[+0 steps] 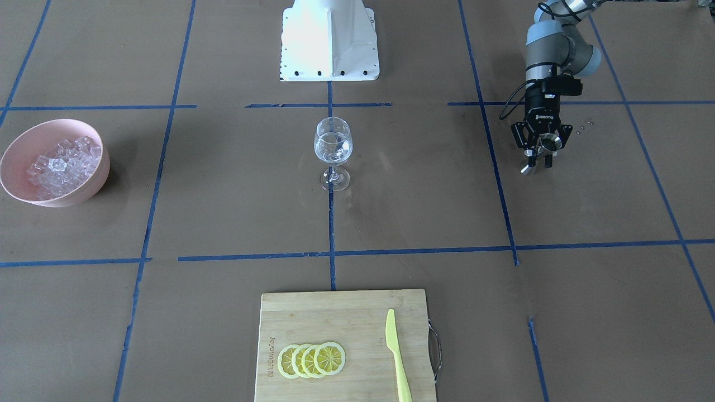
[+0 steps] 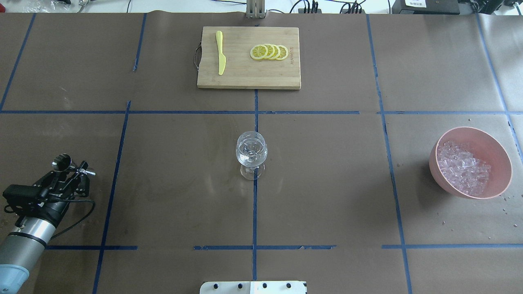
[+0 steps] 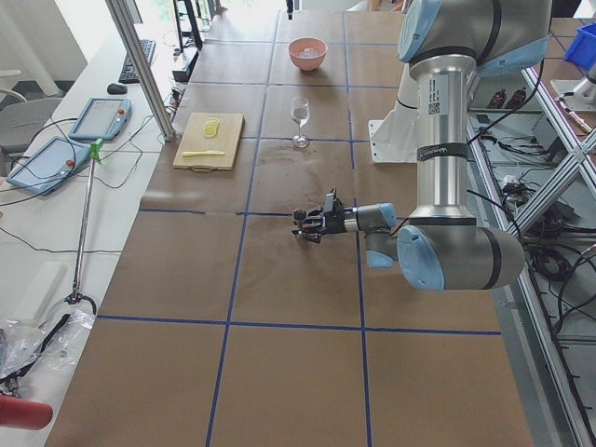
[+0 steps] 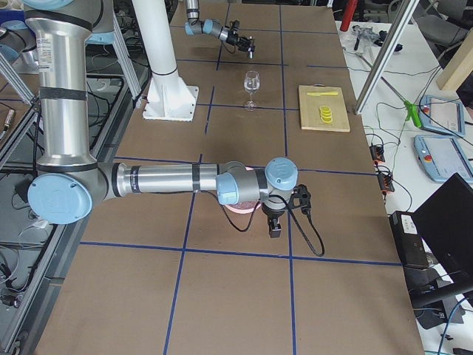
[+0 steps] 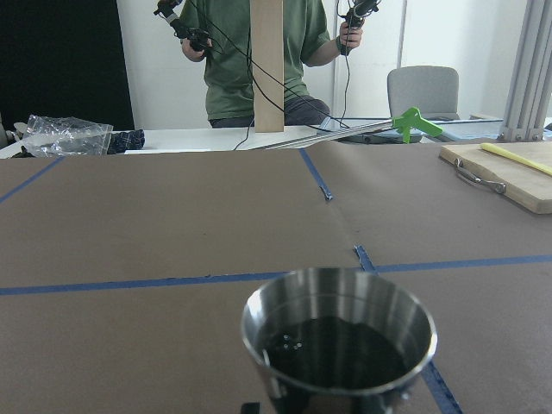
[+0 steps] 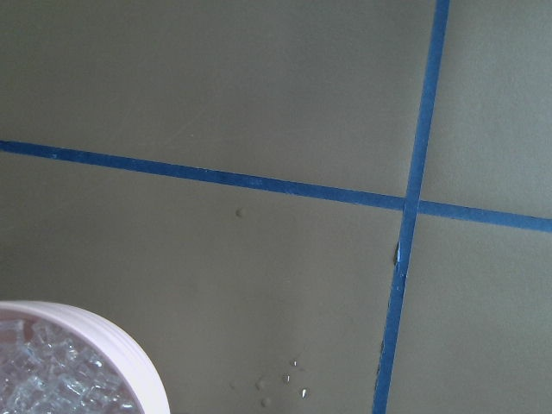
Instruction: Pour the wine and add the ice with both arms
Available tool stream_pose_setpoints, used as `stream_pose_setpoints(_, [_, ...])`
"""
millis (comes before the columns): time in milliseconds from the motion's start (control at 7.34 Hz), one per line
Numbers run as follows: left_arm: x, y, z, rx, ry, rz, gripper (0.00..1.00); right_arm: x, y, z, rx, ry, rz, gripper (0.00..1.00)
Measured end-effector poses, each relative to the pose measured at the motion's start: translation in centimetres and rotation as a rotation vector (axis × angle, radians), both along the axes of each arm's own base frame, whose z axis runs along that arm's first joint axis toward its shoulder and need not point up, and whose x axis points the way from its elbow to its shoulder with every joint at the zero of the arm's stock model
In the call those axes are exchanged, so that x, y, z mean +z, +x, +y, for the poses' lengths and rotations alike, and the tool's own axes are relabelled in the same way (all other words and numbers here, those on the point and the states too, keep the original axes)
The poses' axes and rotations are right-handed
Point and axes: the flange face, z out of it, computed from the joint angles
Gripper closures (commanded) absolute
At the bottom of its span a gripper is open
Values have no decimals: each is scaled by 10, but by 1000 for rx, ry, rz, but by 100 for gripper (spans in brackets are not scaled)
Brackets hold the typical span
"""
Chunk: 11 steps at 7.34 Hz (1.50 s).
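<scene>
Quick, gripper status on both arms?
Left gripper: part open, closing on the metal cup.
Right gripper: empty; open or closed cannot be told, only the side view shows it.

Table [image 2: 327,183]: brown paper, blue tape grid [image 2: 254,228]. Glass [image 2: 251,153] at centre: clear, with colourless wine [image 2: 251,158].
Robot's right of glass: pink bowl [image 2: 500,163], glassy clear ice [image 2: 461,167].
Beyond glass: pale bamboo board [image 2: 245,77], yellow lemon slices [image 2: 269,52], lime-yellow knife [image 2: 221,53].
Robot's left of glass: silver-grey left arm [image 1: 550,50] with pale blue caps, black left gripper [image 1: 539,151], shiny steel cup [image 5: 338,345].
</scene>
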Motion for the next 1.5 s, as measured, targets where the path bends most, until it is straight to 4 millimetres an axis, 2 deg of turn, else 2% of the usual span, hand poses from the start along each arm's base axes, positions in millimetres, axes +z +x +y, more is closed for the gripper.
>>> stream_pose_setpoints(272, [0, 2, 2, 7, -1, 1, 64, 0, 0, 0, 0, 0, 0, 0])
stream_pose_setpoints(409, [0, 3, 4, 12, -1, 1, 78, 0, 0, 0, 0, 1, 0, 0])
stream_pose_setpoints(545, [0, 5, 6, 16, -1, 2, 99, 0, 0, 0, -1, 1, 0, 0])
stream_pose_setpoints(1498, [-3, 6, 8, 16, 6, 3, 100, -2, 0, -1, 0, 4, 0, 0])
